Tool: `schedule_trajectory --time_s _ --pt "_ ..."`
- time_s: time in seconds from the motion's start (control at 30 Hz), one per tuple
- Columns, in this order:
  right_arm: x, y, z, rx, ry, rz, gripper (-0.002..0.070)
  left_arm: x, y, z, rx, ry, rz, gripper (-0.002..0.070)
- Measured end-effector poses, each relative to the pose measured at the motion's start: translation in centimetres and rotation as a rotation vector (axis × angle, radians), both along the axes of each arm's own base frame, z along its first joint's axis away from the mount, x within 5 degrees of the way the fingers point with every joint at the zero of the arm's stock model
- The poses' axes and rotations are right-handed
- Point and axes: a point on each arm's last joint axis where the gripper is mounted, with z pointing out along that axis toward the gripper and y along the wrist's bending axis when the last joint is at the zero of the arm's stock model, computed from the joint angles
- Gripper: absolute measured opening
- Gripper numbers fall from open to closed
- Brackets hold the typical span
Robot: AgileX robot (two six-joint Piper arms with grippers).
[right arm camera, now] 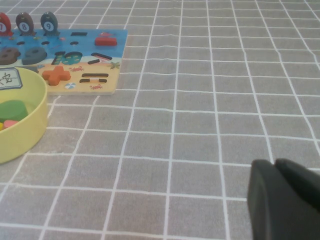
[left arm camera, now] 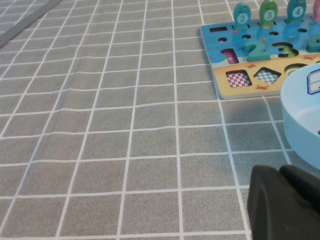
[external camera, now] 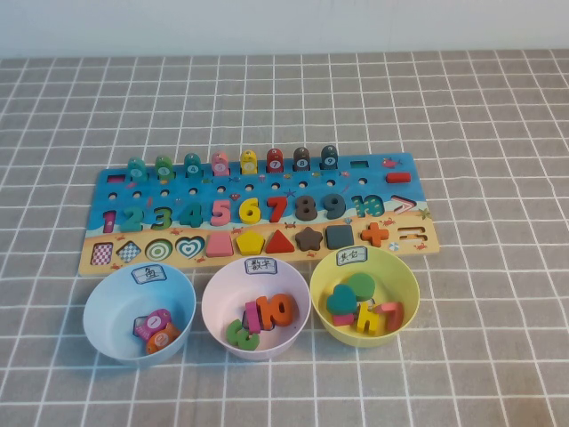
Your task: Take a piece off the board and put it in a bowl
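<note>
Far from the piece on the board, left gripper and right gripper sit, jaws closed, empty

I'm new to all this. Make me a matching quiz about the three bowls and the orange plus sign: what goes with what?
Things:
1. light blue bowl
2. pink bowl
3. yellow bowl
4. orange plus

Descriptions:
a. lies in the board's tan strip
b. holds a teal heart
c. holds a pink token and an orange token
d. stands in the middle of the three bowls

Pairs: 1-c, 2-d, 3-b, 4-a.

Both arms wait off to the sides. The left gripper is low over the cloth near the light blue bowl. The right gripper, jaws shut, is low over the cloth on the yellow bowl's side.
</note>
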Motion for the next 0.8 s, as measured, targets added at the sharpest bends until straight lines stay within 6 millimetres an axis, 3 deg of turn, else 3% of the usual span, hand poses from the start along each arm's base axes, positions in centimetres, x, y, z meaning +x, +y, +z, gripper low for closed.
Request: schedule_trajectory --time_s 0.23,0.5,0.8 --pt "0.1 0.3 0.4 0.134 -0.029 0.0 -0.0017 0.0 0.0 0.0 0.0 0.0 0.0 -0.0003" --pt "0.3 0.5 2.2 0.605 -0.138 -0.05 -0.0017 0.0 0.0 0.0 0.0 0.0 0.0 -0.0003" --pt "0.3 0.2 2.6 0.738 -0.17 -0.081 -0.0017 0.0 0.0 0.0 0.0 0.0 0.0 -0.0003"
